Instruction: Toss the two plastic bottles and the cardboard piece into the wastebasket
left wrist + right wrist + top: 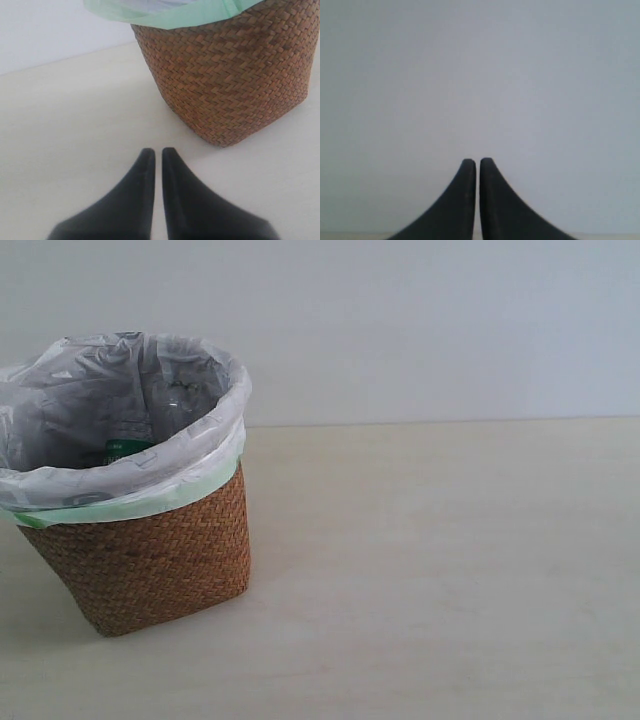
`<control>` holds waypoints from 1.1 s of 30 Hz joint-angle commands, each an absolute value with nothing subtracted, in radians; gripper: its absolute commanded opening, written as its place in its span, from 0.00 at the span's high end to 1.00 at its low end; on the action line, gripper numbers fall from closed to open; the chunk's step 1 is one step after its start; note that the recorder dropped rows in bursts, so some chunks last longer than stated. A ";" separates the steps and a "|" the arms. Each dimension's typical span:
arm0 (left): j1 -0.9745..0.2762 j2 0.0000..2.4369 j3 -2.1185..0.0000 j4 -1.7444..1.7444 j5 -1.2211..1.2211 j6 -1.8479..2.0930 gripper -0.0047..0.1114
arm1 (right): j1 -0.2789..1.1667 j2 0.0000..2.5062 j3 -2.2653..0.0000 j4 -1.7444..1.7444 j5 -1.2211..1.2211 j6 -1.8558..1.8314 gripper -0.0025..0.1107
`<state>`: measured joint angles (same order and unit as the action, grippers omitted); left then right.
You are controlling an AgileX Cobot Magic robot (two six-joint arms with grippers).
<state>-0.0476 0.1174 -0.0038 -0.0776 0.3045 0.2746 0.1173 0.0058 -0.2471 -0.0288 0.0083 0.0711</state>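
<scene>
The brown wicker wastebasket (150, 560) stands at the left of the exterior view, lined with a white bag with a pale green edge. Inside it a bit of green label (128, 448) and some clear plastic (183, 392) show; which bottle they belong to I cannot tell. The cardboard piece is out of view. In the left wrist view my left gripper (158, 152) is shut and empty over the table, a short way from the wastebasket (230, 75). My right gripper (478, 162) is shut and empty, facing a blank wall. Neither gripper shows in the exterior view.
A pale tabletop (450, 570) spreads to the right of the basket and ends at a plain grey-white wall (420, 320).
</scene>
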 commanded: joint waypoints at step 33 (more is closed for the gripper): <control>-0.045 0.111 0.000 -0.086 0.292 0.265 0.93 | 0.109 0.000 0.000 -0.008 0.330 0.072 0.98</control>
